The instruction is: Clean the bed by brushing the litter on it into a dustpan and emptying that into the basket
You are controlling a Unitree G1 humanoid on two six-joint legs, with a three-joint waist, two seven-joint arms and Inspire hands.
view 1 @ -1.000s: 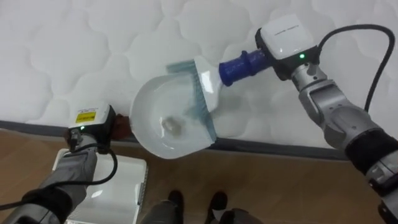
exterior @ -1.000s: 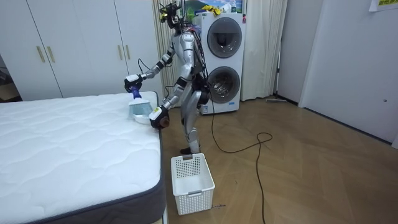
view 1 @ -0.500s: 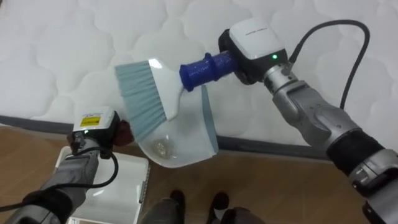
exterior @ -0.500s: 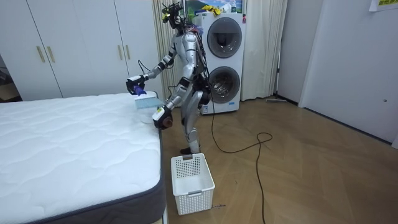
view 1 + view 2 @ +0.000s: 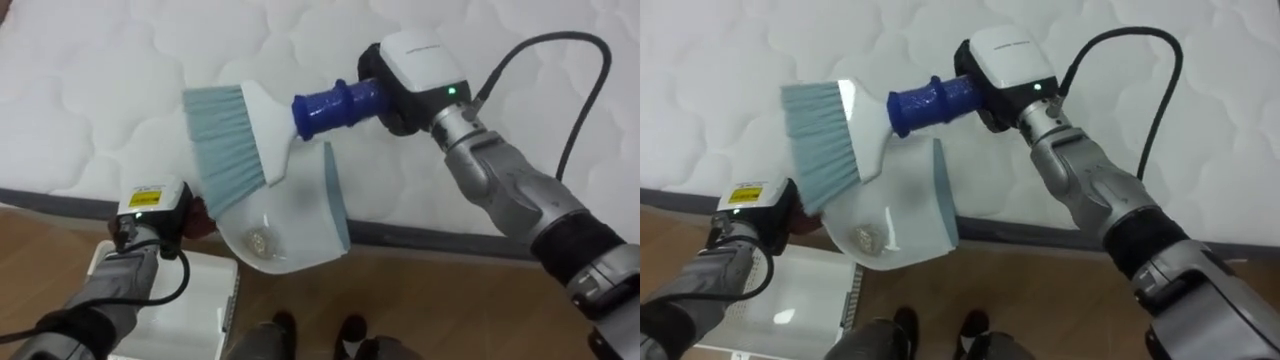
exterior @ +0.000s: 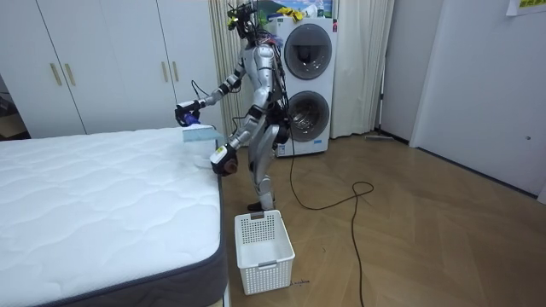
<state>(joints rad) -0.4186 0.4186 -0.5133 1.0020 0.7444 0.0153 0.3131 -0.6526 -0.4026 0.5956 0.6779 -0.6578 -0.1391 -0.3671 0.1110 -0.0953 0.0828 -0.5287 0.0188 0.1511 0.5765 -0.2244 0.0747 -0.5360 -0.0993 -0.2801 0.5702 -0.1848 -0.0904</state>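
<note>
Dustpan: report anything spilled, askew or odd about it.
Nothing spilled. The dustpan sits tilted across the mattress edge, with one small crumpled scrap resting in its bowl; the brush in the right hand is held above it.

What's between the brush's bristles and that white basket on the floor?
A white dustpan with a small scrap in it, at the edge of the bed, seen in the left eye view.
</note>
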